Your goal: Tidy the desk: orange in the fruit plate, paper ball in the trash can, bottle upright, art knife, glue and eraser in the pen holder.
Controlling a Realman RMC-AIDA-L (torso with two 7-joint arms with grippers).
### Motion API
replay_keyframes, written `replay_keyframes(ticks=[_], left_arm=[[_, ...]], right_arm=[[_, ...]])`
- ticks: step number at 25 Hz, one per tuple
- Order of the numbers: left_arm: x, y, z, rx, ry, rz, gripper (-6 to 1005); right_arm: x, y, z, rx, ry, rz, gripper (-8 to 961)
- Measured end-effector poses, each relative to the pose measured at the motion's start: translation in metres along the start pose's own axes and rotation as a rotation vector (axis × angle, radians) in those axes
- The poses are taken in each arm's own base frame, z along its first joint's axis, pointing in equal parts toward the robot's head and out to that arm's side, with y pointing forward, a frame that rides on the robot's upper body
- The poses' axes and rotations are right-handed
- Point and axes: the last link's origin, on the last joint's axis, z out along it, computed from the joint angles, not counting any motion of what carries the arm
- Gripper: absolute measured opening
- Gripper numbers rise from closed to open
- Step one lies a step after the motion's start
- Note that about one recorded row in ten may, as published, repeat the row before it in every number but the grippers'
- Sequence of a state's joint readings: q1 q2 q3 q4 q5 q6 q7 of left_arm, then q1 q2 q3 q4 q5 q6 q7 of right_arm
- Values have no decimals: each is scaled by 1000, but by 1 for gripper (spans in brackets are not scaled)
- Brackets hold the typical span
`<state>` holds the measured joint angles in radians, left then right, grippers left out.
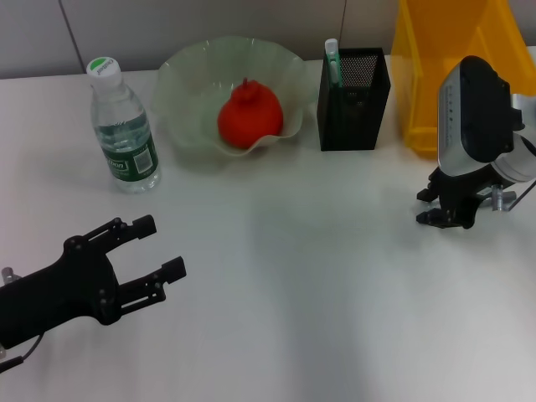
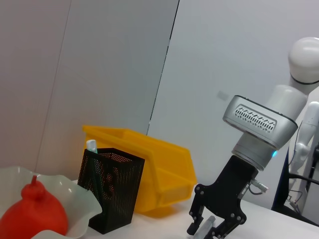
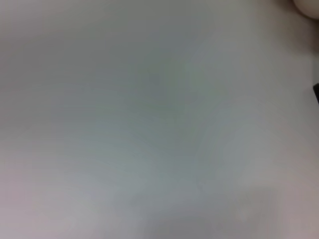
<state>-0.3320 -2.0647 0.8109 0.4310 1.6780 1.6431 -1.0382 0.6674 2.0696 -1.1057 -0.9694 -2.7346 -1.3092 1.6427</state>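
Observation:
The orange [image 1: 249,115] lies in the pale green fruit plate [image 1: 188,79] at the back. To the plate's left the bottle [image 1: 124,126] stands upright. A glue stick [image 1: 332,60] pokes out of the black mesh pen holder [image 1: 353,100]. At the right, my right gripper [image 1: 425,208] points down at the table in front of the yellow bin [image 1: 452,75]. It is closing on a small pale grey object [image 2: 207,225]; whether this is the eraser, the art knife or the paper ball I cannot tell. My left gripper [image 1: 165,246] hovers open at the front left, holding nothing. No paper ball is plainly in view.
The yellow bin [image 2: 164,174] stands right beside the pen holder [image 2: 112,189], close behind my right arm. The white tabletop [image 1: 301,285] stretches between the two grippers. A grey wall runs along the back edge.

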Motion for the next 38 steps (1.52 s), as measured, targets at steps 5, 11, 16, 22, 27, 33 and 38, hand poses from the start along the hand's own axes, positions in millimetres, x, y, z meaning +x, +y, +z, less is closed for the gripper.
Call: replay_keyframes(ticks=[5, 11, 16, 22, 27, 33, 38], left_arm=[[1, -1, 0, 4, 4, 2, 810], [2, -2, 0, 9, 11, 3, 810], [3, -2, 0, 11, 12, 5, 810], [5, -4, 1, 9, 14, 11, 810], [6, -5, 3, 7, 14, 26, 810], [7, -6, 4, 6, 13, 39, 810], [7, -5, 3, 5, 15, 50, 810]], right_arm=[[2, 1, 0, -1, 5, 22, 294], [4, 2, 0, -6, 9, 33, 257], [6, -3, -12, 22, -6, 49, 222], [-5, -18, -53, 107, -67, 90, 155], [-26, -23, -97, 175, -203, 123, 155], [-51, -35, -140, 291, -426, 148, 155], [-61, -51, -144, 368, -605, 165, 153]])
